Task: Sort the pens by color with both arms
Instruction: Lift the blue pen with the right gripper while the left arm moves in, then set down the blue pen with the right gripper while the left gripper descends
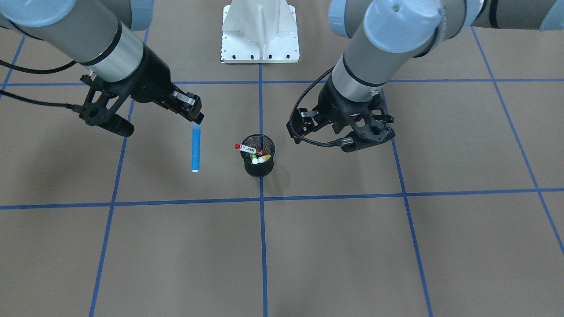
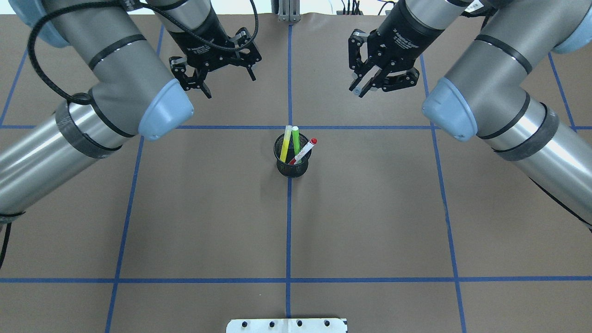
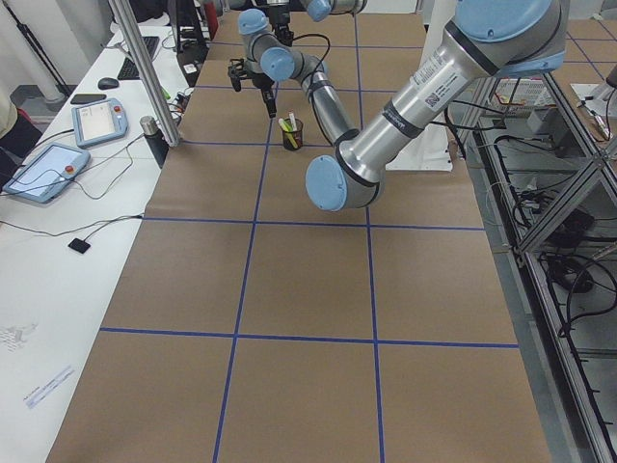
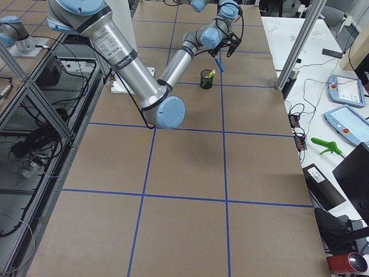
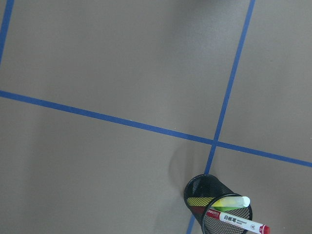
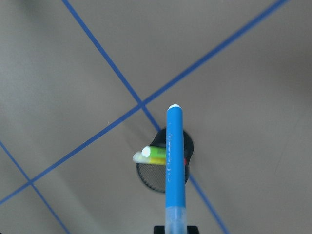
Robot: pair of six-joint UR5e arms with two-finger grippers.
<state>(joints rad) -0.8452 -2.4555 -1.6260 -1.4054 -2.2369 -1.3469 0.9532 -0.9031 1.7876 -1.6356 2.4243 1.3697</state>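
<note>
Blue pen (image 1: 195, 149) in right hand (image 1: 196, 118)

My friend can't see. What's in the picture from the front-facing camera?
The right arm holds a blue pen in its fingers, hanging down over the brown table. Beside it, a black mesh cup holds three other pens; the left arm hovers on the cup's other side.

One blue pen (image 1: 195, 147), one red-capped pen (image 1: 251, 149), one green pen (image 2: 296, 141), one yellow pen (image 2: 286, 141), one mesh cup (image 1: 260, 170)

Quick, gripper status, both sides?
Left gripper: open, holding nothing.
Right gripper: closed on the blue pen.
</note>
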